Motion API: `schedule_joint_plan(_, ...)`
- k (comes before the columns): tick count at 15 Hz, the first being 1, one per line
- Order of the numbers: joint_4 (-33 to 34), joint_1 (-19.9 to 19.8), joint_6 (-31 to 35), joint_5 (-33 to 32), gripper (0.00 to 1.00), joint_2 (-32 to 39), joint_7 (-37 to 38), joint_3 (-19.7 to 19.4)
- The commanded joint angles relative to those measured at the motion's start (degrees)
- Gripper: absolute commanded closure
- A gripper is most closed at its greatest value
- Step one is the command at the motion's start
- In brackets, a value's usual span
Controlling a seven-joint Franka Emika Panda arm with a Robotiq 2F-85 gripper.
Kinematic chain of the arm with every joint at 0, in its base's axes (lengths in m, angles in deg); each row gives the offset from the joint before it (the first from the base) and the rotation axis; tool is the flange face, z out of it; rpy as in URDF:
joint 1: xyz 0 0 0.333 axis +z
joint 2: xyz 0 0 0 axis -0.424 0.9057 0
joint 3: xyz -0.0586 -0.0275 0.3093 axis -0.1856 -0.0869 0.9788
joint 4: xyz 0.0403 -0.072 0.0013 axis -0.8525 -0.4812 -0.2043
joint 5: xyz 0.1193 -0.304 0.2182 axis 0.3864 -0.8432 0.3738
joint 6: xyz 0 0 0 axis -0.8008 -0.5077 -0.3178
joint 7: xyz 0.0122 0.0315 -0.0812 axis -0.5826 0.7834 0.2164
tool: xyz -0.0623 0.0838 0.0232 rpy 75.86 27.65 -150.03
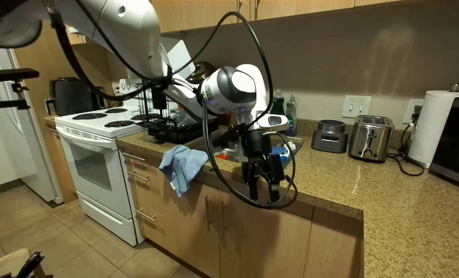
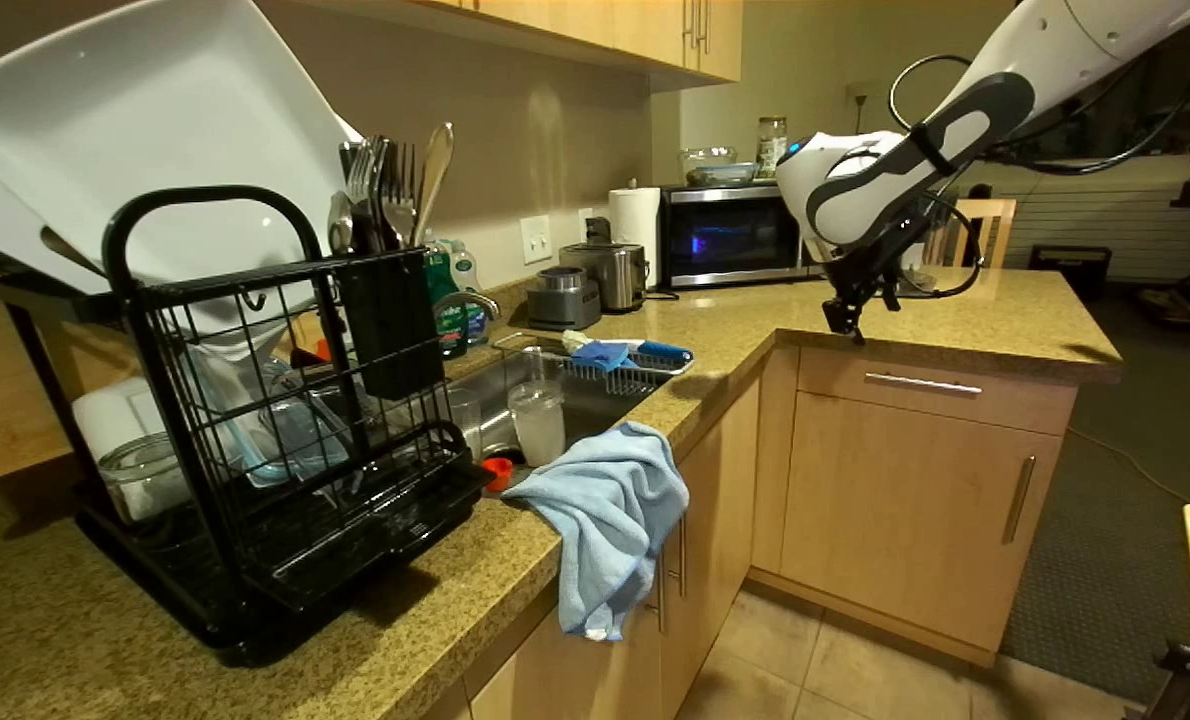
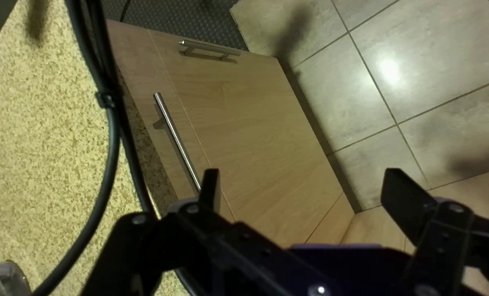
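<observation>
The drawer handle [image 3: 178, 142], apparently the fitting nearest the hand [image 3: 301, 189], lies at nine o'clock in the wrist view and at three o'clock in an exterior view; it is fixed level across the drawer front [image 2: 930, 402], likely for a straight pull. The hand, clear of the handle, has its fingers [image 3: 210, 185] spread wide and grips nothing; cabinet door [image 3: 257, 139] and floor tiles [image 3: 392, 102] show between them. The surface [image 3: 43, 144] extends at nine o'clock in the wrist view. Farther out, in an exterior view, a wire caddy [image 2: 635, 382] at nine o'clock holds a brush [image 2: 663, 352] over the sink [image 2: 600, 408], probably to drain; at eight o'clock a blue cloth [image 2: 615, 500] drapes over the surface's edge, presumably to dry. At two o'clock in an exterior view, a toaster [image 1: 370, 139] stands near the wall outlet [image 1: 409, 110], plausibly for its cord.
</observation>
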Motion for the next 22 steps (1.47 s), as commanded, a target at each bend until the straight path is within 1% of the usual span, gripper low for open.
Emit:
schedule_joint_plan(1, 0.61, -0.84, 3.86, 0.69, 0.0, 2.63, 5.1, -1.3)
schedule_joint_plan(5, -0.34, -0.57, 8.19, 0.26, 0.0, 4.27, 11.06, -3.22)
schedule_joint_plan(10, -1.31, -0.25, 11.11, -0.4, 0.0, 6.08, 14.55, -5.13)
schedule_joint_plan(14, -1.6, -0.37, 12.03, -0.53, 0.0, 7.4, 15.48, -6.42)
schedule_joint_plan(17, -1.73, -0.63, 11.62, -0.35, 0.0, 8.09, 14.42, -6.96)
schedule_joint_plan(22, -2.25, -1.18, 10.91, 1.24, 0.0, 7.54, 11.82, -6.11)
